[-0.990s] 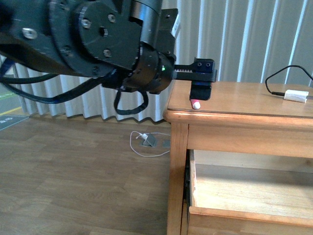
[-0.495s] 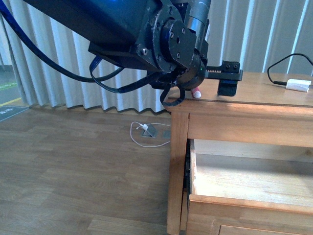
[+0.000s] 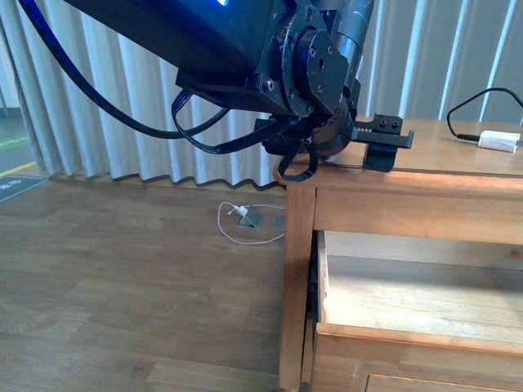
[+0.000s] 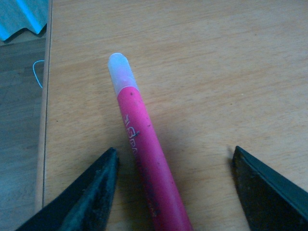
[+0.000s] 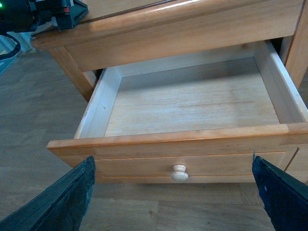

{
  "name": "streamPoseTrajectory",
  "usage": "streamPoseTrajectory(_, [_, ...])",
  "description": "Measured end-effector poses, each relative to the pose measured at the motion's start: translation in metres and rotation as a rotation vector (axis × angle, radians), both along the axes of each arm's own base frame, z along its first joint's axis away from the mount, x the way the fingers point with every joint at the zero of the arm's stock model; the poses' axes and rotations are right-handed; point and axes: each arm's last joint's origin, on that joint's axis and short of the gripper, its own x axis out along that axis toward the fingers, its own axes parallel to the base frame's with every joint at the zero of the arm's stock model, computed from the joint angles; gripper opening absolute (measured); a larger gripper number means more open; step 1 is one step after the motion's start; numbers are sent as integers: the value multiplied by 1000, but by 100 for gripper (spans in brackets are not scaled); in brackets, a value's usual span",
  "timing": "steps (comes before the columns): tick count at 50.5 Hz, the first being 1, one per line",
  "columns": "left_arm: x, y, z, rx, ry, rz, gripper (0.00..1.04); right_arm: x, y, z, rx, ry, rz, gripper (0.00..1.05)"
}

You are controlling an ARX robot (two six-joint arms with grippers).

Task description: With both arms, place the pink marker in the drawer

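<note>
The pink marker (image 4: 144, 159) lies flat on the wooden table top, its white cap (image 4: 120, 70) pointing away from the wrist. My left gripper (image 4: 174, 150) is open and straddles the marker, with the left finger close beside it and the right finger farther off. In the front view the left gripper (image 3: 384, 145) sits at the table's left front corner and the arm hides the marker. The drawer (image 5: 168, 137) is pulled open and empty, with its round knob (image 5: 179, 172) in front. My right gripper (image 5: 172, 158) is open in front of the drawer, holding nothing.
A white adapter (image 3: 497, 140) with a black cable lies at the table's far right. The open drawer's front rim (image 3: 409, 335) juts out below the table top. A white cable (image 3: 245, 222) lies on the wooden floor. Curtains hang behind.
My left arm has swung right and the gripper has come down around the marker. The marker, seen earlier at the table corner, is now hidden behind the arm in the front view.
</note>
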Motion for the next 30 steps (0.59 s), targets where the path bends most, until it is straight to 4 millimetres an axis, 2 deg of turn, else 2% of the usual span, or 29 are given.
streamPoseTrajectory(3, [1,2,0,5,-2,6,63,0,0,0,0,0,0,96])
streamPoseTrajectory(18, [3,12,0,4,-6,9,21,0,0,0,0,0,0,96])
streamPoseTrajectory(22, [1,17,0,-5,-14,-17,15,0,0,0,0,0,0,96])
streamPoseTrajectory(30, [-13,25,0,-28,-51,-158,15,0,0,0,0,0,0,96])
